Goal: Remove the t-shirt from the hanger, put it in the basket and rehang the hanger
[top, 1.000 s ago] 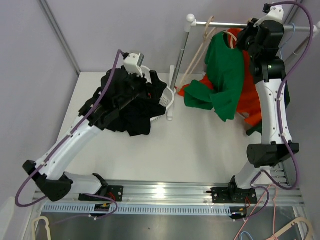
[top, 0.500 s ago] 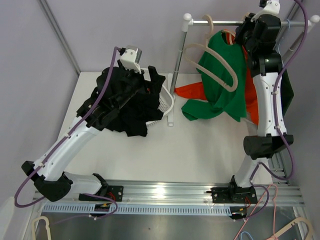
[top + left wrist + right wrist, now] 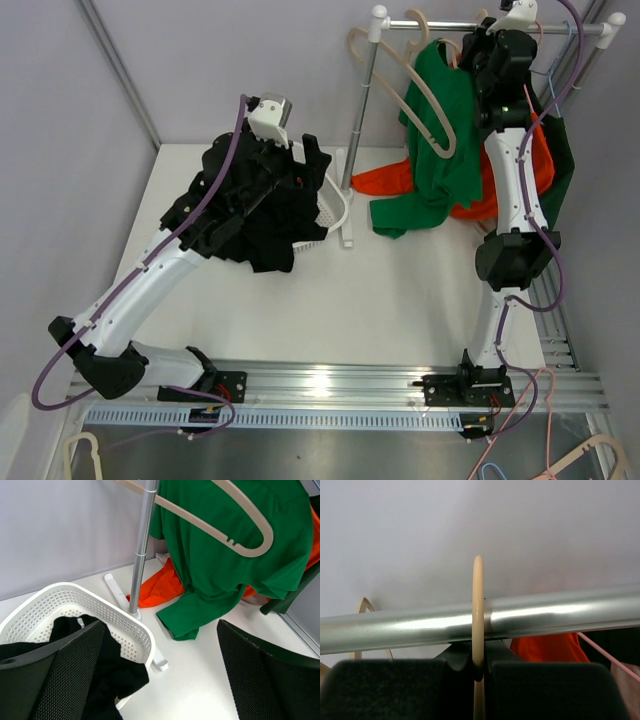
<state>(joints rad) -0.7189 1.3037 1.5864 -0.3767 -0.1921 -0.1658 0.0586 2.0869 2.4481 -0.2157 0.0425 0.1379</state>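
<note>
Overhead, the right gripper (image 3: 478, 42) is sitting at the rail (image 3: 445, 21), green t-shirt (image 3: 440, 140) hanging below. Left wrist: left gripper (image 3: 165, 680) fingers (image 3: 65, 675) are standing wide apart over the basket (image 3: 120, 620), empty. Right wrist alone is showing fingers (image 3: 385, 690) clamping the hanger hook (image 3: 478, 605)

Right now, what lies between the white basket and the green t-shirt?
The rack's upright pole and orange cloth, seen from the left wrist.

Green t-shirt (image 3: 445, 160) beside orange garment (image 3: 385, 180)
</note>
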